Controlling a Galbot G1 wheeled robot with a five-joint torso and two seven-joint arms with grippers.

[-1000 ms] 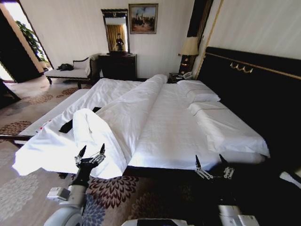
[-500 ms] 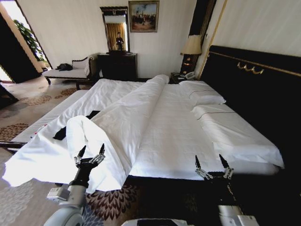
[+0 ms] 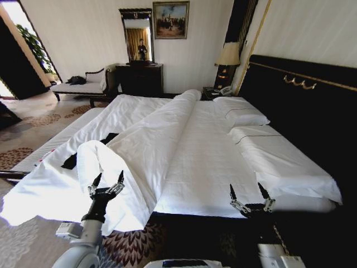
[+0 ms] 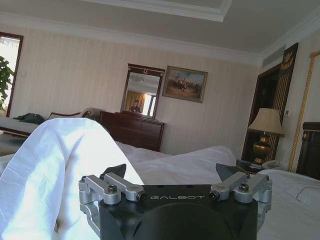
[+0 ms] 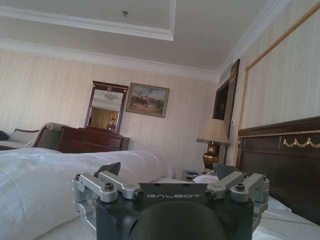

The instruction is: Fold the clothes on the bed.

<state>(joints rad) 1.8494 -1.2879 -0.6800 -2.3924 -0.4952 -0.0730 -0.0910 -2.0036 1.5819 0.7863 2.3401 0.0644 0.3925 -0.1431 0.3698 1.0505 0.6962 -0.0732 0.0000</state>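
The bed [image 3: 212, 151] spreads out ahead, its white duvet [image 3: 150, 145] bunched in a long ridge down the middle and spilling over the near left corner. Black cloth of the clothes [image 3: 70, 161] peeks out from under the duvet folds at the left, mostly hidden. My left gripper [image 3: 107, 181] is open, raised in front of the duvet hump [image 4: 55, 165] at the near left corner. My right gripper [image 3: 249, 192] is open too, over the bed's near edge on the right. Both hold nothing; the wrist views show the left gripper [image 4: 172, 175] and right gripper [image 5: 167, 172] with spread fingers.
A tall dark headboard [image 3: 301, 95] lines the right side, with pillows [image 3: 245, 117] below it. A lamp [image 3: 226, 56] stands on the far nightstand. A dark dresser with mirror [image 3: 139, 78] and a cream chaise longue [image 3: 83, 86] are at the back. Patterned carpet [image 3: 22, 151] lies left.
The whole picture has shifted: the camera moved closer to the bed, which now looms larger. Both grippers keep their pose and stay open.
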